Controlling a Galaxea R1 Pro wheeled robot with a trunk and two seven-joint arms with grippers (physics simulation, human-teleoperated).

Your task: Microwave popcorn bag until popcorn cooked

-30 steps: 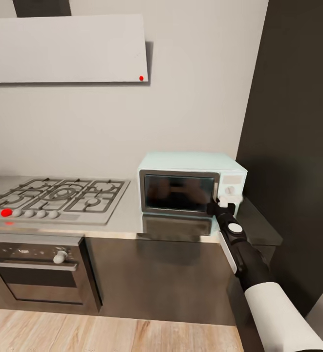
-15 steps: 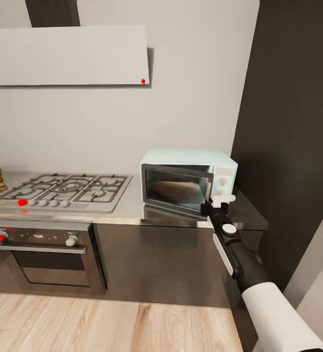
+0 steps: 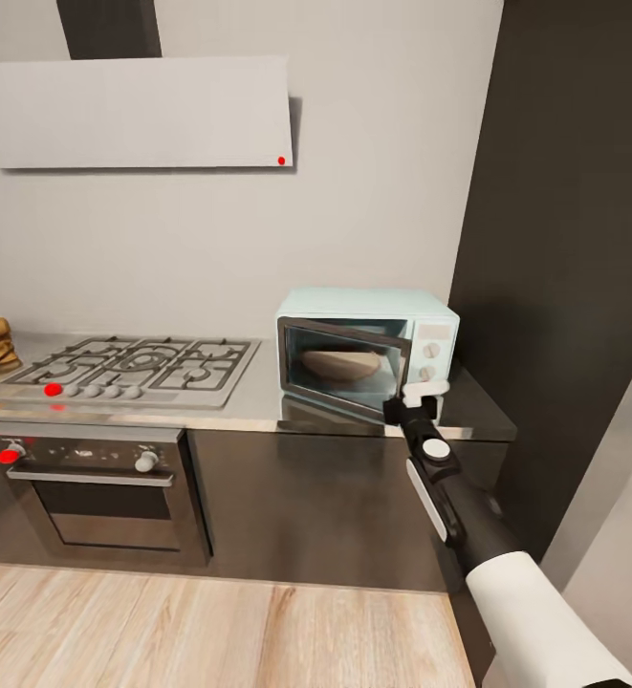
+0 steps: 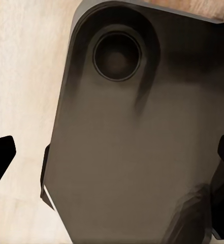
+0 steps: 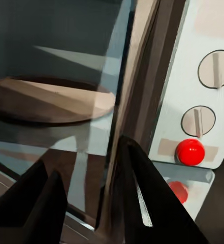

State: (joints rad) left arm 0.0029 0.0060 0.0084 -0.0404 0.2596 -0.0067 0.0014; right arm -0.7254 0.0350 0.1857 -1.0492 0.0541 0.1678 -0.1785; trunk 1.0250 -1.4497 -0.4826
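head view: microwave (image 3: 367, 346) on countertop (image 3: 258, 411), at 3 o'clock of the hob (image 3: 129, 368); door (image 3: 346, 366) ajar, swung partway out, turntable (image 3: 339, 364) visible through the glass.
right gripper: right gripper (image 3: 413, 399) at the door's free edge, about 5 o'clock of the microwave; judged closed on the door edge.
bag: not seen here; cavity looks empty.
handling (judged): door is stiff, light, hinged; glass and steel slick, so hold the frame edge, pull along its arc.
left wrist view: left gripper (image 4: 112, 157) hangs over the robot's dark base (image 4: 137, 132) and wood floor (image 4: 25, 76); fingertips far apart, slack, holding nothing.
right wrist view: fingers (image 5: 142, 193) straddle the steel door edge (image 5: 134, 101); shows red button (image 5: 190, 152) and two knobs (image 5: 198, 121) close up, detail the head view blurs.
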